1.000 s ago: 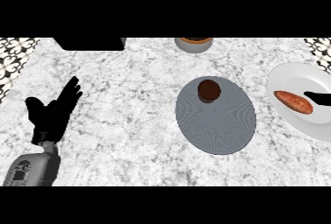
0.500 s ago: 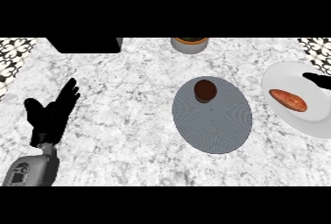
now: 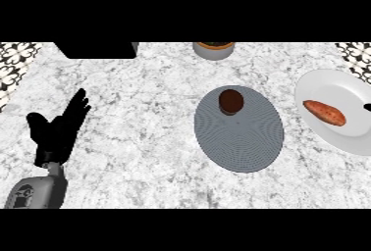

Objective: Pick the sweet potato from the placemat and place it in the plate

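The orange-brown sweet potato (image 3: pixel 325 112) lies on the white plate (image 3: pixel 340 142) at the right edge of the counter, with nothing touching it. The grey oval placemat (image 3: pixel 239 137) sits in the middle, left of the plate. A small black tip of my right hand (image 3: pixel 366 106) shows at the right edge, over the plate and just right of the sweet potato; the remainder of that hand is out of view. At the far left my left hand (image 3: pixel 54 130) rests open, fingers up, well away from the placemat.
A dark brown round cup (image 3: pixel 230 101) stands on the far end of the placemat. A grey pot (image 3: pixel 214 49) sits at the back edge, and a black box (image 3: pixel 96 49) at the back left. Patterned tiles (image 3: pixel 14 59) line the left and right corners.
My right hand's fingers, which reached over the plate beside the sweet potato, have drawn back to the right edge. The sweet potato stays on the plate. The left hand has not moved.
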